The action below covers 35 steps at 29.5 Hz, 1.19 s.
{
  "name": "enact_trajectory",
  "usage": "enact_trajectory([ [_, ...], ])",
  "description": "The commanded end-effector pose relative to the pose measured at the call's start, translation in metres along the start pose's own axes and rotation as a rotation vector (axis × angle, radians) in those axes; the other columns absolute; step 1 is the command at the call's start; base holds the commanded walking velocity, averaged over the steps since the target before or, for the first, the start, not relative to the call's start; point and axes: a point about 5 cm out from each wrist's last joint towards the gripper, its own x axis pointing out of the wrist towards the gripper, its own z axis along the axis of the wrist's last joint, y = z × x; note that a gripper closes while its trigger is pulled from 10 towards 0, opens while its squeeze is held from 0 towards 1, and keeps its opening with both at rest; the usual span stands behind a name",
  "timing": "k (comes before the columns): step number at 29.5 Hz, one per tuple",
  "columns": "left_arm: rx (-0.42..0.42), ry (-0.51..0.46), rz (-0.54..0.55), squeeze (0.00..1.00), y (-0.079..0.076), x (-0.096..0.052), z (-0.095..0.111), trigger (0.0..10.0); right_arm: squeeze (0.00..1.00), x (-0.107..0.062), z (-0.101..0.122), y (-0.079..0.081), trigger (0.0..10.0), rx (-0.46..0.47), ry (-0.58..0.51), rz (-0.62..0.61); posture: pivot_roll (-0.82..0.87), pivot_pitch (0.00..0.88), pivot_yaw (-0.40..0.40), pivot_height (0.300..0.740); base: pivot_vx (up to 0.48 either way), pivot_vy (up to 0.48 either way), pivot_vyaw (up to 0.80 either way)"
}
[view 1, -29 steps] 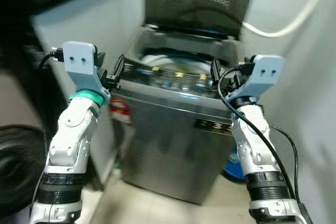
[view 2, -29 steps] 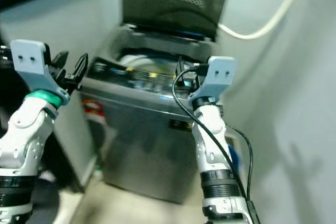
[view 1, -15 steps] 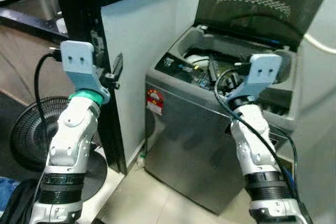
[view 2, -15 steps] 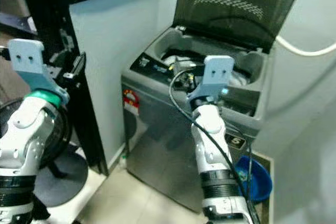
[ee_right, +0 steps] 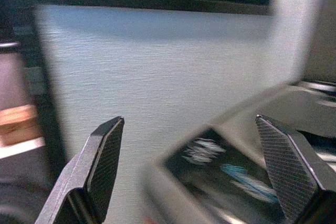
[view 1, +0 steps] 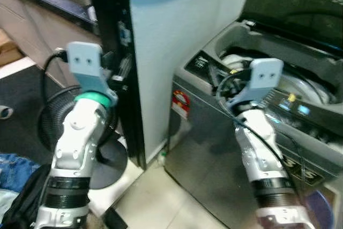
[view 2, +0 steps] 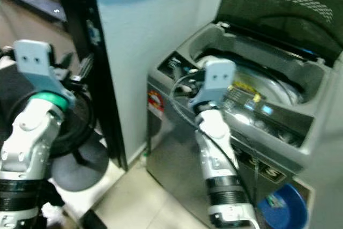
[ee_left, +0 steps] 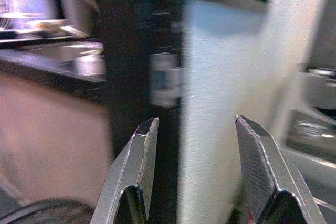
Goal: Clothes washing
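Right of the white panel (view 1: 177,30), washing machine (view 2: 225,148) lid up; both grippers (ee_left: 191,171) (ee_right: 189,166) wide open, empty. Laundry likely soft; pinch a fold.

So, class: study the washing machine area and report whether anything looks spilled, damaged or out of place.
Nothing looks spilled or damaged. The washing machine stands with its lid raised, a blue basin and a fan sit on the floor, and both grippers, left and right, hang open and hold nothing.

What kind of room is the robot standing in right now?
Probably a home laundry corner beside a kitchen: an open top-loading washing machine, a standing fan on the floor, and a kitchen counter.
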Motion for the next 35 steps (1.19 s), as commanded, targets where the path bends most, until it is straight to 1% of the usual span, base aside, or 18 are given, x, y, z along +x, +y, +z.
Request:
enact_trajectory([
  [1,0.003,0.008,0.007,0.0,0.001,-0.002,-0.001,10.0,0.0,-0.002,-0.002,0.006,10.0,0.017,0.008,0.028,0.08,0.006,0.005,0.74,0.0,0.0,0.79],
  [35,0.018,0.02,0.016,0.0,0.003,-0.004,-0.003,10.0,0.0,-0.005,-0.001,0.018,10.0,0.06,0.006,0.112,0.09,0.012,0.005,0.74,0.0,0.0,0.79],
])
